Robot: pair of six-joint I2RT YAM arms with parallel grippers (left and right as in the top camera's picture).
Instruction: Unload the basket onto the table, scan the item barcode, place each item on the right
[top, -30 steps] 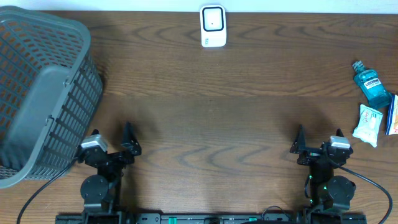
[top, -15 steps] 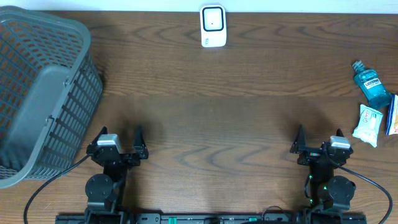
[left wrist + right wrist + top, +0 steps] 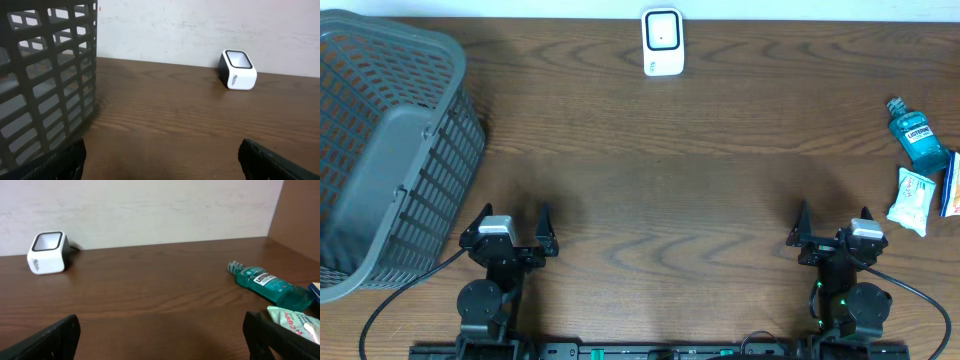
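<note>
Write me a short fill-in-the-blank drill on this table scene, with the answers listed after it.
1. The white barcode scanner stands at the table's ____ edge.
2. The grey basket sits on the robot's ____ side.
3. The mouthwash bottle lies on its side and is coloured ____.
4. Both the left gripper and right gripper are ____.

Answers: far; left; blue-green; open

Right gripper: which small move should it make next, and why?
Probably reach forward and to its right toward the mouthwash bottle. The right gripper is open and empty, near the table's front edge, and the items lie at the right side, nearest to this arm. The scanner stands at the far edge, so an item must be picked up first.
</note>
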